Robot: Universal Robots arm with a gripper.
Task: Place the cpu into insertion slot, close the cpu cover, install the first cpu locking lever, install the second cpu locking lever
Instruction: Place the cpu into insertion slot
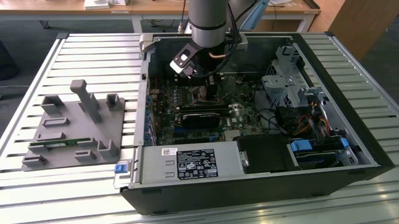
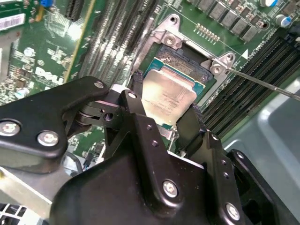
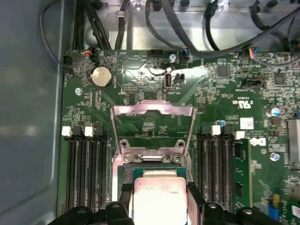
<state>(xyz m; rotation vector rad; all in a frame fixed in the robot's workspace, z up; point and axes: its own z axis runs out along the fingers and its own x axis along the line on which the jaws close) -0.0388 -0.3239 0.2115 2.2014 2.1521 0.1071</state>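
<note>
Squarely above one insertion slot [image 2: 183, 57], the tool [image 2: 166, 107] pinches one cpu [image 2: 167, 93] between two fingers [image 2: 137, 88]; beyond the tool, the single cpu cover [image 3: 152, 111] stands raised off the motherboard [image 3: 220, 93].

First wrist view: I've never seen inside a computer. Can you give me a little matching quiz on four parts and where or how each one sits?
Things:
1. cpu
2. cpu cover
3. coin battery
4. memory slots

States:
A. long and black, in rows on either side of the insertion slot
B. round and silver, lying flat on the green board
C. swung open, lifted off the insertion slot
D. gripped between the fingers, just over the insertion slot

Pairs: 1-D, 2-C, 3-B, 4-A.
</note>
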